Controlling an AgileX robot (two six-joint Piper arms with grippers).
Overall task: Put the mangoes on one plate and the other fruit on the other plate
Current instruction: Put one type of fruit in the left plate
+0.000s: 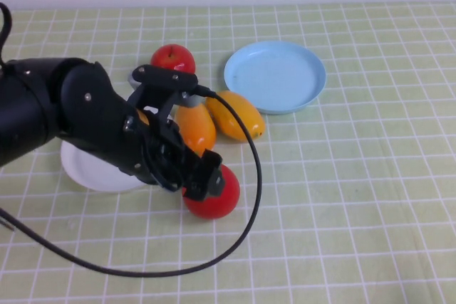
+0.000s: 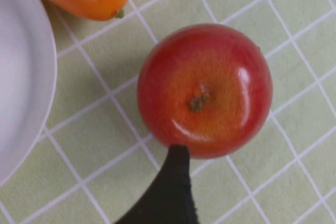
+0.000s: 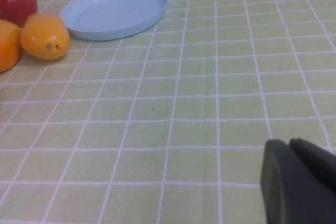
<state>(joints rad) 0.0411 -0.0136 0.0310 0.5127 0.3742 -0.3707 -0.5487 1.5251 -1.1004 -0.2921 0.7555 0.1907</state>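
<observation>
left end effector (image 1: 201, 178): over the near red apple (image 1: 214, 191) at the counter's near-middle; one dark finger (image 2: 169, 192) shows by the apple's edge, so spread apart and released, nothing held
right end effector (image 3: 299, 182): low over bare checked cloth, away from the fruit; clenched, nothing in it
near red apple: on the green checked counter (image 1: 356, 197), stem dimple up, just beside the white plate (image 1: 92, 172), not on it
far red apple (image 1: 172, 57): at the far side, next to the mangoes, partly behind the left arm (image 1: 64, 115)
deeper orange mango (image 1: 196, 127): on the counter between the two apples, touching or just beside the yellower one, cannot tell which
yellower mango (image 1: 239, 114): on the counter just beside the light blue plate's near rim
light blue plate (image 1: 275, 76): far middle, nothing on it
white plate: left of the near apple, mostly hidden under the left arm; visible part bare
cable (image 1: 246, 197): black loop from the left arm, hanging in the air above the counter in front of the near apple
</observation>
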